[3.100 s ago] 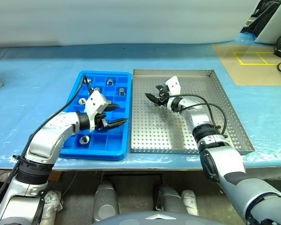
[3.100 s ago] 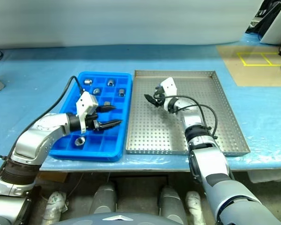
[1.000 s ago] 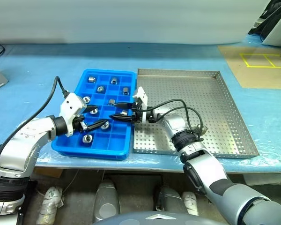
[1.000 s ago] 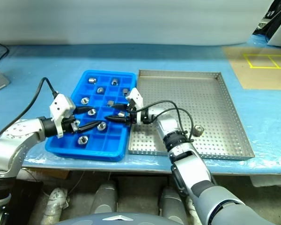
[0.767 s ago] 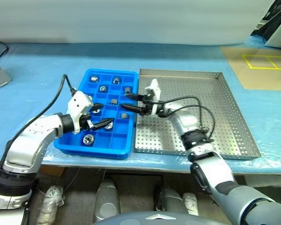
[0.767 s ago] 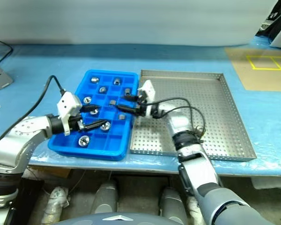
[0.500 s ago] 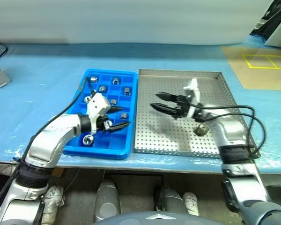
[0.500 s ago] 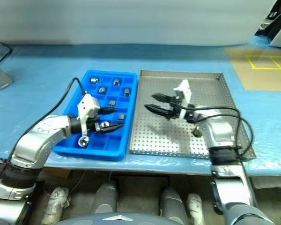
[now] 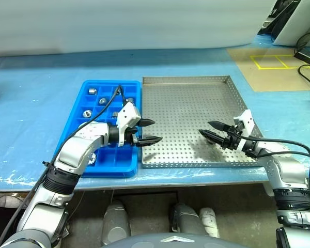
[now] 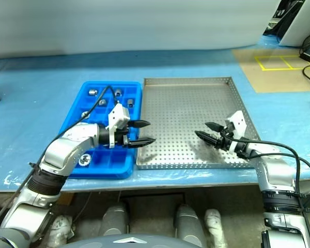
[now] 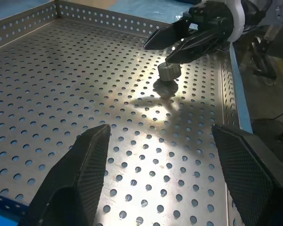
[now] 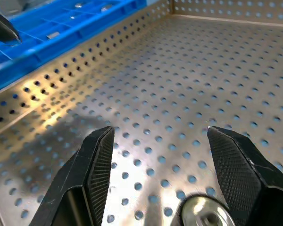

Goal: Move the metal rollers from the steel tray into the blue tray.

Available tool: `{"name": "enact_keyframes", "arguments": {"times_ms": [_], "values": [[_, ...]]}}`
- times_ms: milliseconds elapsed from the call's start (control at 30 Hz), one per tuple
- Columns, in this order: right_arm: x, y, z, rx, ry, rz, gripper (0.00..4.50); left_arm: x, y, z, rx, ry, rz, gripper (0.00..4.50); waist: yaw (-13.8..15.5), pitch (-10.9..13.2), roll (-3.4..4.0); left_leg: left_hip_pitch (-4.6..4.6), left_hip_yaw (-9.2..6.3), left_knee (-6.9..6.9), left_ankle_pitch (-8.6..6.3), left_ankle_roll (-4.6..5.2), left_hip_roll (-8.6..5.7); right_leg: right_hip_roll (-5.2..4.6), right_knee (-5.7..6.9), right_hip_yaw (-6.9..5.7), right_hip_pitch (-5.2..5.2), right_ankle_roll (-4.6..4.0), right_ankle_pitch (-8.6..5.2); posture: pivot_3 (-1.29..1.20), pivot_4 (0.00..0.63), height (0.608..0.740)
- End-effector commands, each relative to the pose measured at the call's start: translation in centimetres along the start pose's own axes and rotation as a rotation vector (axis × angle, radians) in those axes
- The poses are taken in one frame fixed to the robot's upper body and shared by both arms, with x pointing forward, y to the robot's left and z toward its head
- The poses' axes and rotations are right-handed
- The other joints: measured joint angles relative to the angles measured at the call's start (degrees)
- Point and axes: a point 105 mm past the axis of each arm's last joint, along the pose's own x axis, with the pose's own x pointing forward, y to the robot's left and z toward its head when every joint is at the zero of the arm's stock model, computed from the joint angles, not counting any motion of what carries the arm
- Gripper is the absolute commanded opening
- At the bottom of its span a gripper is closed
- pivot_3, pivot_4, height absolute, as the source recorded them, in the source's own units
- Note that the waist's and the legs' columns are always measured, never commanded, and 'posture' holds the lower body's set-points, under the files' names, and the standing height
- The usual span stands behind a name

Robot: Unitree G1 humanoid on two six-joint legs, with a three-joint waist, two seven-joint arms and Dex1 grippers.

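Most of the job looks done: the blue tray (image 9: 107, 165) already holds several metal rollers (image 9: 93, 91) in the square compartments of its far half, while the steel tray (image 9: 186, 88) beside it is nearly bare, its perforated floor showing one last roller (image 11: 169, 71) near the right-hand front corner. The right gripper (image 9: 213, 135) hangs low over that corner with its two black fingers spread apart and the roller between them; in the right wrist view the roller sits on the floor just short of and between the fingertips (image 12: 100, 141), so it is not yet gripped. The left gripper (image 9: 151, 131) hovers over the seam where the blue tray meets the steel tray, its jaws also wide but empty, pointing across toward the right arm. What is left, as far as can be judged, is to close on that single roller, carry it across the steel tray and drop it into a free compartment; the near rows of the blue tray are partly hidden by the left arm, so how many lie there I cannot tell
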Motion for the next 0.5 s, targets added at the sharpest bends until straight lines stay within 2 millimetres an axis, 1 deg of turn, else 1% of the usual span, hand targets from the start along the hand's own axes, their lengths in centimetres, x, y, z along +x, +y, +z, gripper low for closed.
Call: {"name": "enact_keyframes", "arguments": {"times_ms": [33, 133, 267, 400, 467, 500], "values": [[-0.2, -0.7, -0.4, -0.033, 0.0, -0.035, 3.29, 0.1, -0.1, 0.6, 0.037, -0.01, -0.013, 3.67, 0.0, 0.0, 0.02, 0.0, 0.01, 0.0, -0.01, 0.02, 0.0, 0.0, -0.01, 0.0, 0.0, 0.0, 0.0, -0.1, 0.15, 0.74], [-0.1, -1.3, -1.3, -0.008, 0.019, -0.059, 3.29, 0.1, -0.1, 0.1, 0.039, 0.013, 0.0, 3.67, 0.0, 0.0, 0.02, -0.01, 0.01, 0.0, -0.02, 0.05, 0.0, 0.0, -0.04, -0.01, 0.03, -0.01, 0.0, -0.09, 0.15, 0.74], [0.2, -2.1, -1.5, -0.015, 0.017, -0.088, 3.29, 0.1, -0.2, 0.2, 0.043, 0.01, 0.002, 3.67, 0.0, 0.0, 0.02, 0.0, 0.01, 0.03, -0.07, 0.13, 0.0, -0.03, -0.06, -0.02, 0.08, -0.01, -0.01, -0.07, 0.15, 0.74], [-0.6, -1.0, -1.4, -0.037, 0.045, -0.065, 3.29, 0.0, -0.3, 0.3, 0.047, 0.008, 0.006, 3.67, 0.2, 0.0, 0.06, 0.01, 0.02, 0.04, -0.16, 0.29, 0.01, -0.03, -0.06, -0.03, 0.1, -0.02, -0.01, -0.06, 0.15, 0.74], [-0.9, -1.0, -1.6, -0.041, 0.056, -0.074, 3.29, 0.0, -0.3, 0.4, 0.05, 0.008, 0.01, 3.67, 0.2, 0.0, 0.07, 0.01, 0.01, 0.02, -0.18, 0.32, 0.01, -0.03, -0.08, -0.02, 0.15, -0.02, -0.01, -0.06, 0.15, 0.74], [-0.9, -0.8, -1.6, -0.043, 0.058, -0.07, 3.1, 0.0, -0.3, 0.4, 0.05, 0.008, 0.013, 3.67, 0.2, 0.0, 0.07, 0.01, 0.01, 0.03, -0.18, 0.32, -0.01, -0.03, -0.1, -0.03, 0.17, -0.02, -0.01, -0.05, 0.15, 0.74]]}}
